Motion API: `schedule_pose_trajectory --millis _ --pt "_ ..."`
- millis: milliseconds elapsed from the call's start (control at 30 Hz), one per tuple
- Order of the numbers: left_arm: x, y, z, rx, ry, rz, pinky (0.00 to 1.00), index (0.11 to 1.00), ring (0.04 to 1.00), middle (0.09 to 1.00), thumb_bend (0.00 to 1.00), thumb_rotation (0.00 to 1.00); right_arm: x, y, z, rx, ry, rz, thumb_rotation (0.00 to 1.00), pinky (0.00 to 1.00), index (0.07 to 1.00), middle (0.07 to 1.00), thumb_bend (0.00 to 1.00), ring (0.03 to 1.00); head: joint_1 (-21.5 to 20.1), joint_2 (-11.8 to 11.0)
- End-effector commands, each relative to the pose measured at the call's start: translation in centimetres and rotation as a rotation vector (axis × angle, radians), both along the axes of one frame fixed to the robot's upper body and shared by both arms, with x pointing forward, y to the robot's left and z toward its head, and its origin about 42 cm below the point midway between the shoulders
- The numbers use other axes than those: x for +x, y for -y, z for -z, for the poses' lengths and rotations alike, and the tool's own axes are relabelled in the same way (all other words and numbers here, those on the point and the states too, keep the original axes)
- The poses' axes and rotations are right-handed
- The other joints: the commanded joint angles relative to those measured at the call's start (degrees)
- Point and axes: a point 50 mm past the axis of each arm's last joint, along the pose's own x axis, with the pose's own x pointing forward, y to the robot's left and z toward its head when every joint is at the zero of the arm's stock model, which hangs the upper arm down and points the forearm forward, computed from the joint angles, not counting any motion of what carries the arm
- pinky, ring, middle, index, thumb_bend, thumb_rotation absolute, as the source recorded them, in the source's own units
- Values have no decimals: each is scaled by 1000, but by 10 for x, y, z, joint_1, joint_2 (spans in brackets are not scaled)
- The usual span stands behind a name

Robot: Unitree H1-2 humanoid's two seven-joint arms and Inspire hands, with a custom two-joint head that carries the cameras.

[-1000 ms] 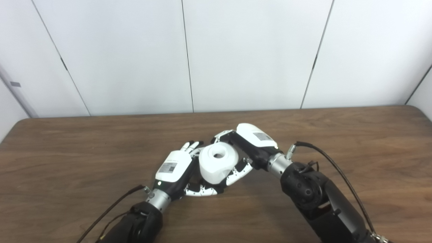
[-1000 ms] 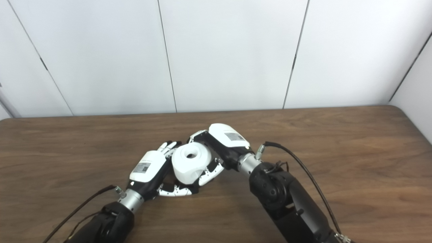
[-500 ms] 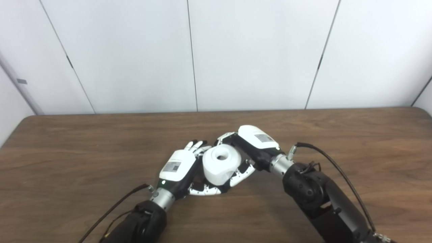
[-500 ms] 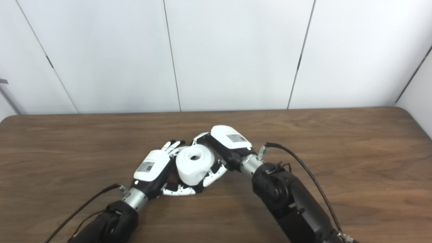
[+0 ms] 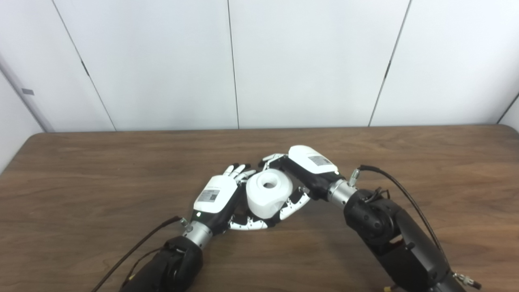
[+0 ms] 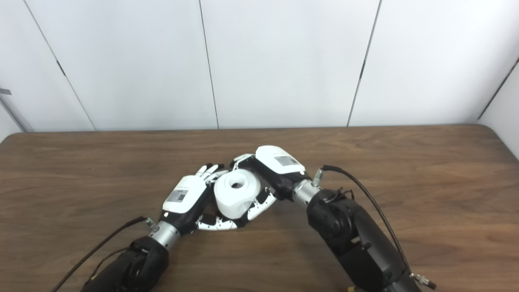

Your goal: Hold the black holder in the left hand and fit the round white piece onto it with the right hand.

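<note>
White and round, the piece [image 5: 268, 194] sits between the two hands just above the brown table [image 5: 81, 178], near its middle, its top hole facing up. The right hand [image 5: 302, 174] wraps it from the right, fingers behind and thumb at the front lower side. The left hand [image 5: 217, 198] cups it from the left, fingers extended, thumb underneath. The black holder cannot be made out; whether the left hand grips one is unclear.

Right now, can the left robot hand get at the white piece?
Probably yes: the left robot hand already lies against the white piece, nothing between them, though the right robot hand grips its other side.
</note>
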Motion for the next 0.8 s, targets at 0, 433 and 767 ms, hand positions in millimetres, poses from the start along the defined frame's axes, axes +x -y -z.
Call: schedule_pose_trajectory --millis 0,433,767 --pt "-51 13 70 212 -275 113 1000 483 954 870 524 59 1 5 -8 -54 0 -26 299 669 908 880 864 800 1 1" --pt "-52 16 72 206 -269 116 997 482 945 863 524 58 2 9 -12 -24 19 -2 271 667 914 867 887 802 2 4" --pt "-50 17 71 213 -273 111 992 482 946 866 524 58 4 10 -15 -5 13 7 258 652 953 849 911 784 6 7"
